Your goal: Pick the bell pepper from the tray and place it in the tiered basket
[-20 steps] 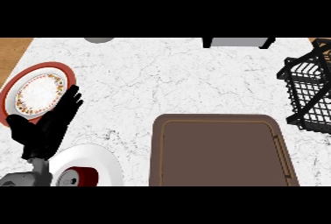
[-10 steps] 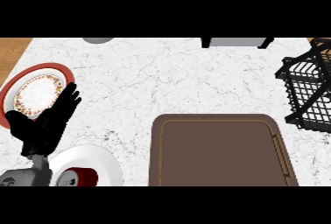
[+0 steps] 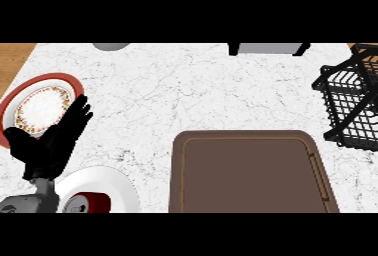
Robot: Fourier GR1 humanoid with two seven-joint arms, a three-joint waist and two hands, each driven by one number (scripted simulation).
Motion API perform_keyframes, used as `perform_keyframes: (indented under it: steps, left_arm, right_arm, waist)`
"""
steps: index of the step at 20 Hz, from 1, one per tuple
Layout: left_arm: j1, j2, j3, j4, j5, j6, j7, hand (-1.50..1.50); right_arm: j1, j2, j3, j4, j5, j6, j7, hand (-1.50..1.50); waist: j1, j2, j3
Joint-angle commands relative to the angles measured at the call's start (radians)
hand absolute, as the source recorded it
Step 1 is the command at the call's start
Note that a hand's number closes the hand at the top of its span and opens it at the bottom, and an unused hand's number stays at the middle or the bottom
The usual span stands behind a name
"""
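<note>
No bell pepper in sight.
Left hand [image 3: 55,140] rests, fingers straight and together; brown tray [image 3: 251,172] beyond them looks bare, tiered basket [image 3: 354,100] further right.

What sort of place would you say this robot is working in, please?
Most likely a kitchen counter: a white marble-patterned countertop carries a red-rimmed patterned plate, a brown rectangular tray and a black wire tiered basket.
</note>
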Motion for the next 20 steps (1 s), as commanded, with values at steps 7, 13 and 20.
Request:
perform_keyframes:
  steps: [7,13,20]
  left_arm:
    - [-0.01,-0.006,0.006,-0.019,-0.018,0.005,0.015,0.0]
    - [0.046,0.016,0.039,-0.034,0.025,-0.052,-0.001,0.0]
    - [0.014,-0.03,-0.005,0.006,-0.042,-0.004,-0.014,0.0]
  right_arm:
    - [-0.103,0.097,-0.047,0.114,-0.026,-0.055,-0.003,-1.5]
    - [-0.074,0.17,-0.059,0.041,-0.054,-0.081,0.027,-1.5]
    - [-0.18,0.084,-0.182,0.189,-0.197,0.15,0.141,-1.5]
  waist:
    - [0.018,0.01,0.004]
    - [0.002,0.002,0.003]
    - [0.004,0.007,0.004]
